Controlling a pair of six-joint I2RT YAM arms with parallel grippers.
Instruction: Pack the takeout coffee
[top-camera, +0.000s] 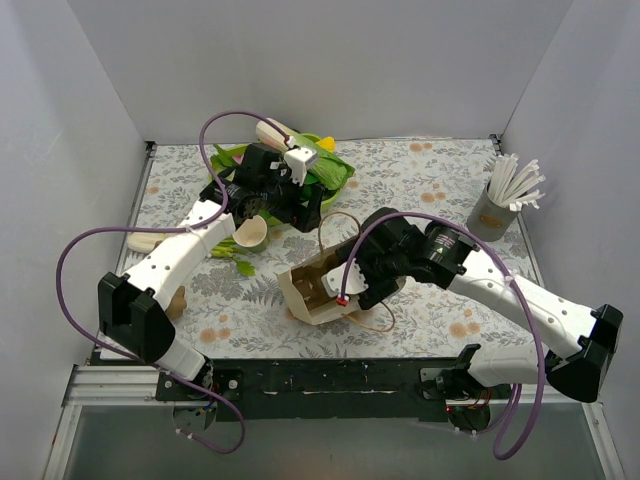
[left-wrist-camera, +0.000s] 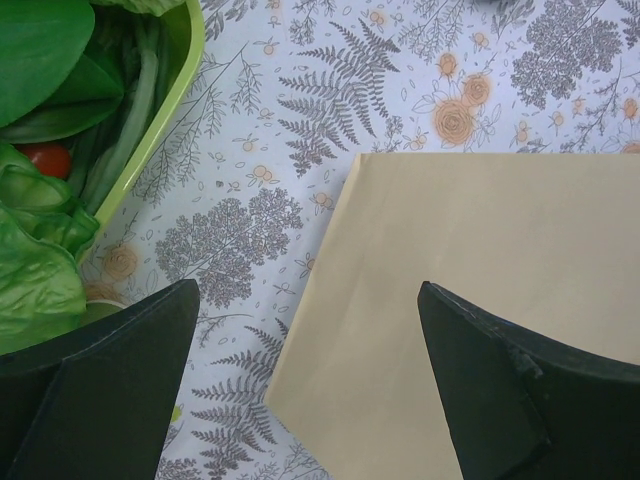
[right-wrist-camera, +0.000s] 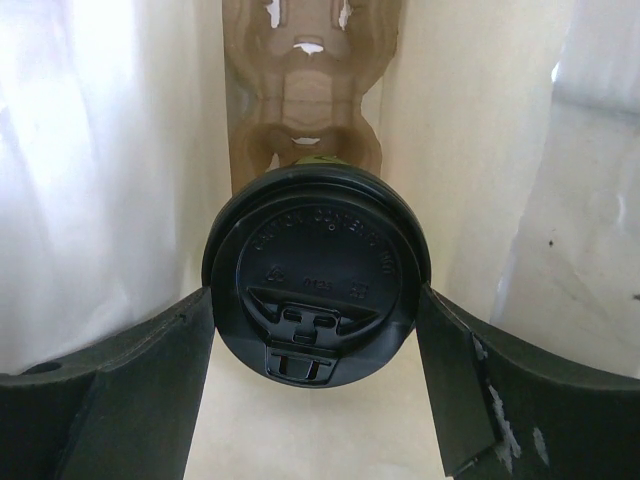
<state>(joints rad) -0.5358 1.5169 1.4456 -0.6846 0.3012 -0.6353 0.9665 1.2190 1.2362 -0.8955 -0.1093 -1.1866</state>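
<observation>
Gripping the coffee cup (right-wrist-camera: 318, 262), the right gripper (right-wrist-camera: 315, 300) has its fingers (right-wrist-camera: 150, 380) pressed against the black lid (right-wrist-camera: 320, 225) at 9 and 3 o'clock. The lid faces the wrist camera with its sip tab at 6 o'clock. A sliver of green cup wall shows behind it at 12.

The cup is inside the paper bag (right-wrist-camera: 480, 150), with bag walls on both sides. A brown cup carrier (right-wrist-camera: 305, 100) sits deeper in at 12 o'clock, just behind the cup; can't tell if they touch.

From above, the bag stands upright at about 6 o'clock of the table (top-camera: 450, 160), mouth facing up. The right gripper is in the mouth.

The left gripper (left-wrist-camera: 308, 300) has its fingers spread wide. Through the gap you can see the bag's flat side and the floral cloth (left-wrist-camera: 300, 100). A green tray (left-wrist-camera: 185, 80) of leaves is at 10 o'clock from it, with a red tomato (left-wrist-camera: 45, 160) among the leaves.

An open green cup (top-camera: 250, 235), cream inside, stands at 10 o'clock from the bag, near it but apart. A grey cup of white straws (top-camera: 492, 215) stands at 2 o'clock on the table, well apart from the bag.
</observation>
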